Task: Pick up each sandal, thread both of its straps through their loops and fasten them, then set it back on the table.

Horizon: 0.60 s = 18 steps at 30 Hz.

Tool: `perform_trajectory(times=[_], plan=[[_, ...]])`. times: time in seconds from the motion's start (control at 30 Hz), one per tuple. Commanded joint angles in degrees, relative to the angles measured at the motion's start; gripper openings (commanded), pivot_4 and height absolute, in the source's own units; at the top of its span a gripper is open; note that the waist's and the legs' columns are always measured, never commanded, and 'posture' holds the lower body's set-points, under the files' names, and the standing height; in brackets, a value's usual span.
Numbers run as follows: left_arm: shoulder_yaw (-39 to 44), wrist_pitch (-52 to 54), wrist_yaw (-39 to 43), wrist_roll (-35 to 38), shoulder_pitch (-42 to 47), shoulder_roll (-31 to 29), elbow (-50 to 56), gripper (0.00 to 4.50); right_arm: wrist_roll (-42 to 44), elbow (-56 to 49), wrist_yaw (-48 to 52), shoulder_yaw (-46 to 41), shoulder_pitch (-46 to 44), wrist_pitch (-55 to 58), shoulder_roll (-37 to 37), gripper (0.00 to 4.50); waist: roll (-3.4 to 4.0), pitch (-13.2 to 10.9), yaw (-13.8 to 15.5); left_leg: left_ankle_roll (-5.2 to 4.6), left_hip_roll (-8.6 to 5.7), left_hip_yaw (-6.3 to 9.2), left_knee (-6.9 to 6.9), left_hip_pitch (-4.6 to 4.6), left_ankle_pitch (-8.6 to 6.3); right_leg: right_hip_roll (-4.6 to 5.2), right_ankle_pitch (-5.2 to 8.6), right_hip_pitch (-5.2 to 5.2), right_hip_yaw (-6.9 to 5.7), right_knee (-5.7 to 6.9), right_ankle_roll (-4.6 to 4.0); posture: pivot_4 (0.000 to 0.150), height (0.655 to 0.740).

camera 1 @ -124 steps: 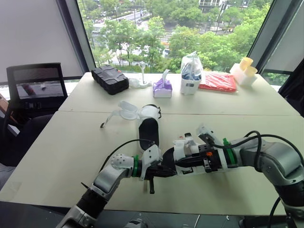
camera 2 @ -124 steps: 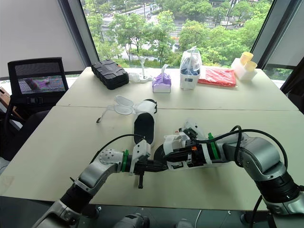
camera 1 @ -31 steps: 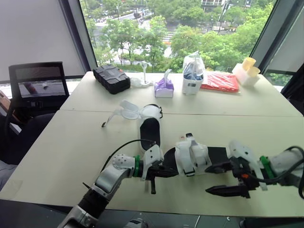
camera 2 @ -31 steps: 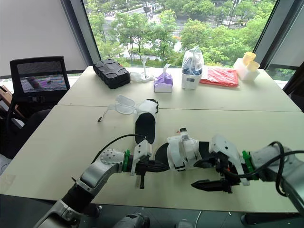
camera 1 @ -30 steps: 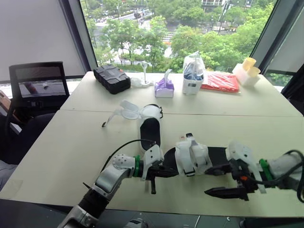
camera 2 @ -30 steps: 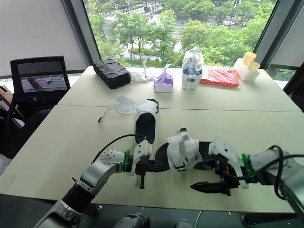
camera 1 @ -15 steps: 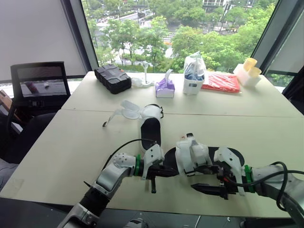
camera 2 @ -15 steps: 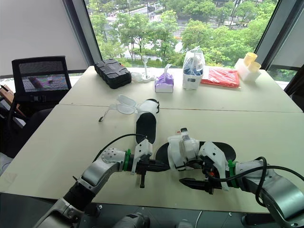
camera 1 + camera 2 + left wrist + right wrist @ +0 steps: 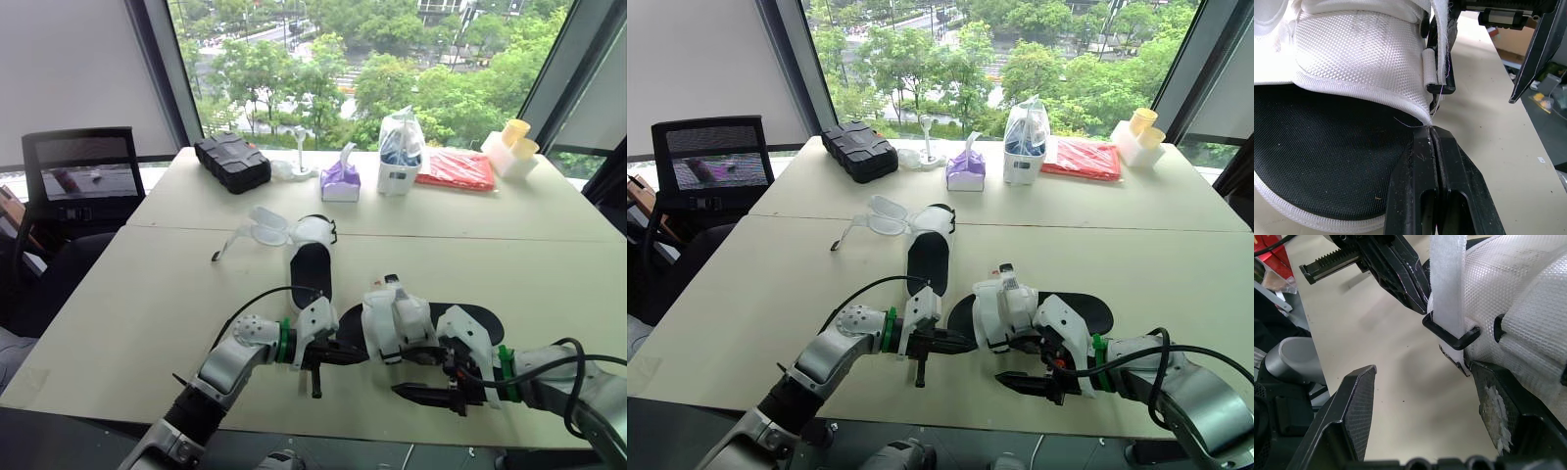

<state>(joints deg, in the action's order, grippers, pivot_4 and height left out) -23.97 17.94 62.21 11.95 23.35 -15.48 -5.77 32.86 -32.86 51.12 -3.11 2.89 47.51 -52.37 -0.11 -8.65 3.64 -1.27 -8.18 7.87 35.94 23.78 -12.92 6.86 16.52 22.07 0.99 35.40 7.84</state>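
**Near sandal**: black sole, white mesh upper, lying on the desk at lower centre of the frame. Long axis runs left to right across the frame. Which end is the toe cannot be told.
**Strap**: white, passing through a black loop, free end standing loose.
**Step in hand**, as judged: 1 strap threaded, not yet fastened. The next move calls for taking the free end, folding it back over the upper and pressing it down.
**Right claw**: spread wide, 1 finger on either side of the strap and loop, touching neither.
**Left claw**: fingers pressed together, tips at the sandal's white rim at its left end.
**Second sandal**: just above, long axis running up the frame, straps splayed open.
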Motion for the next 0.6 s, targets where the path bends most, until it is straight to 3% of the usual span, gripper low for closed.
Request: perform_trajectory(times=[0.03,0.37,0.6], plan=[[-1.77,1.48,-0.90,-2.51,-1.10,-0.91,-3.34,0.00,1.42,0.18,-0.27,-0.62,-1.18,0.32,0.89,3.30,0.00,0.00,-0.01,0.00,0.00,0.00,0.00,0.00,0.00,0.00,0.00,0.00,0.00,0.00,0.00,0.150,0.7400],[-1.96,1.47,-0.64,-2.58,-1.09,-1.00,-3.24,0.00,6.79,3.82,1.60,1.13,-4.63,4.45,4.42,3.30,0.01,0.01,-0.05,0.00,0.02,0.00,0.01,-0.01,0.01,-0.02,0.00,0.01,0.01,0.03,-0.01,0.150,0.7400],[-1.76,1.68,-0.97,-2.55,-1.29,-1.02,-2.99,0.00,5.47,6.46,0.90,2.66,-6.49,3.71,5.15,3.30,0.01,0.01,-0.06,0.00,0.02,0.00,0.02,-0.01,0.01,-0.02,0.00,0.01,0.01,0.04,-0.01,0.150,0.7400]])
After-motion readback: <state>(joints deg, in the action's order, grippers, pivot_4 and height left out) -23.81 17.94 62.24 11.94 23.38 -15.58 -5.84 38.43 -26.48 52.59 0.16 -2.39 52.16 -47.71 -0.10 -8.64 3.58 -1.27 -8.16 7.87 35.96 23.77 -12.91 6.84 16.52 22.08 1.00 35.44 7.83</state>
